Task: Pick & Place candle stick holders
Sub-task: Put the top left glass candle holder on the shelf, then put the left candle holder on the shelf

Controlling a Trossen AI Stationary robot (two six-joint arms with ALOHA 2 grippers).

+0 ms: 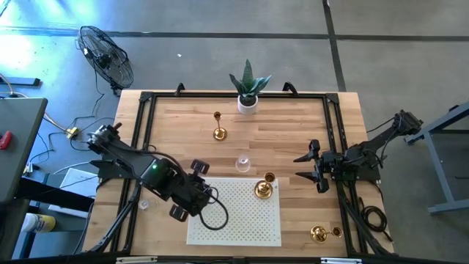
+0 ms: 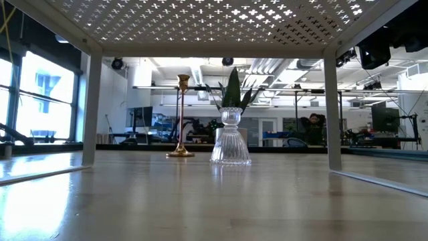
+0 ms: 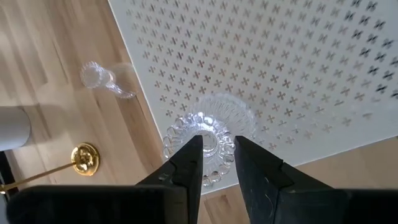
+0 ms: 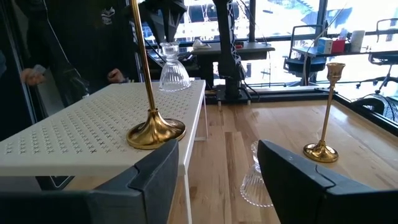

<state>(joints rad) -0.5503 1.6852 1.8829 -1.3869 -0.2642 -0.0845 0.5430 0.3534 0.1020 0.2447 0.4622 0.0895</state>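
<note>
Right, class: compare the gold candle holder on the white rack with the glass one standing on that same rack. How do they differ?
The gold holder is shiny brass with a thin tall stem; the glass holder is clear, ribbed and squat. The gold holder stands free; the glass holder is just below the left gripper. Both stand upright on the white rack.

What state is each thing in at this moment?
left pincer: part open, empty, just above the shelf glass holder
shelf glass holder: upright on the white shelf
right pincer: open, empty
shelf brass holder: upright
far brass holder: upright on the table
middle glass holder: upright on the table
corner brass holder: upright or tipped, unclear
</note>
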